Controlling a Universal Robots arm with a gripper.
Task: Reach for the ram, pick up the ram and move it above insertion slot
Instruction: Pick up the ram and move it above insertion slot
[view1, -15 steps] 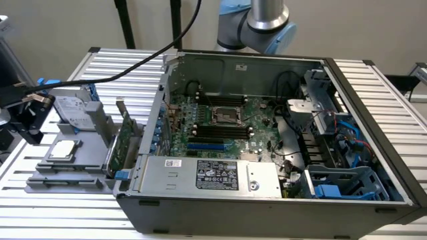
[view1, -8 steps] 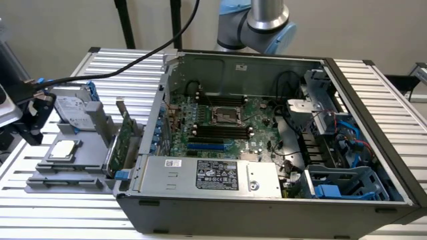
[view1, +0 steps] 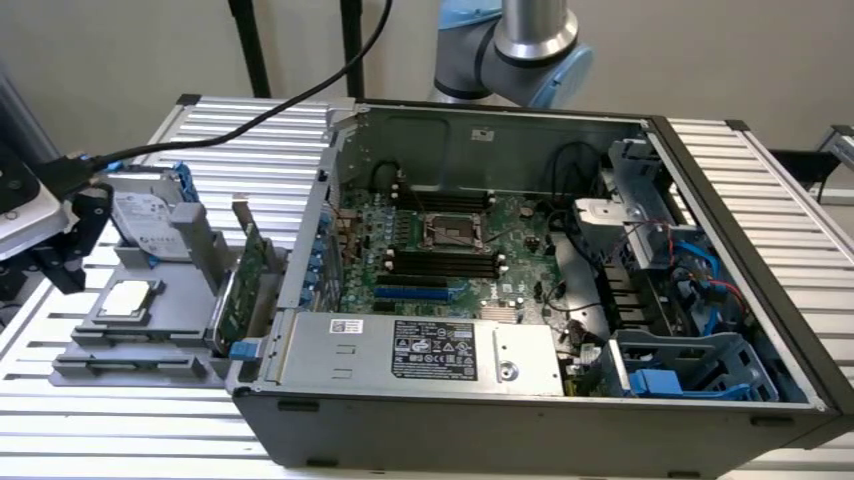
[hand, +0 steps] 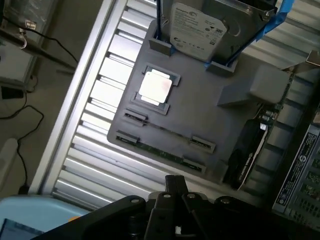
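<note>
**Closed, empty gripper above the ram in its holder**

My gripper (hand: 175, 182) has its fingers shut together with nothing between them. It hangs clear of the ram (hand: 162, 154), which stands on edge in the grey holder (hand: 210, 125) on the slatted worktop (hand: 90, 165). The ram runs along the holder's rim nearest me, between small end clips. The CPU (hand: 156, 87) and the hard drive (hand: 197, 30) sit beyond it, and the expansion card (hand: 250, 150) is off to one side. The black memory slots (view1: 441, 262) lie well apart from it, inside the open computer case (view1: 534, 420). I judge the stick to be light and stiff but thin, so twisting could easily crack it. The best hold looks to be across its two flat faces at mid-length on the upper edge, between the clips and clear of the contact edge.
</note>
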